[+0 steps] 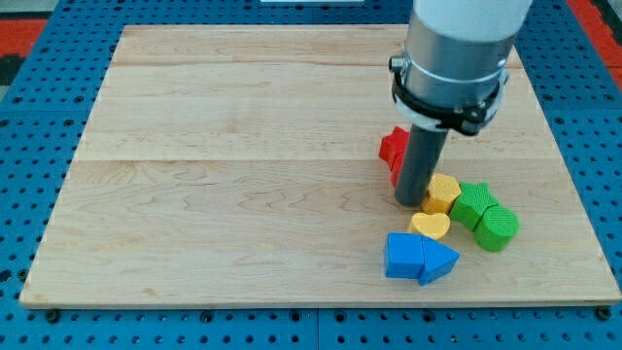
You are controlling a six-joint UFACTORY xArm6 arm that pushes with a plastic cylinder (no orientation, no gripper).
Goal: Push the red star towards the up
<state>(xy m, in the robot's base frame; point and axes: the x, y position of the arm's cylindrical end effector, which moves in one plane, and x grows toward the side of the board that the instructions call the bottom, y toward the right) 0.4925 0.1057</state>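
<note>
A wooden worktop (pixel 243 175) lies on a blue pegboard base (pixel 39 58). My tip (pixel 409 203), the lower end of a dark rod with no hand on it, rests at the view's right. The red star (pixel 394 151) sits just behind the rod, partly hidden. A yellow hexagon block (pixel 443 192), a yellow heart (pixel 431 226), two green blocks (pixel 486 216) and two blue blocks (pixel 420 257) cluster below and right.
</note>
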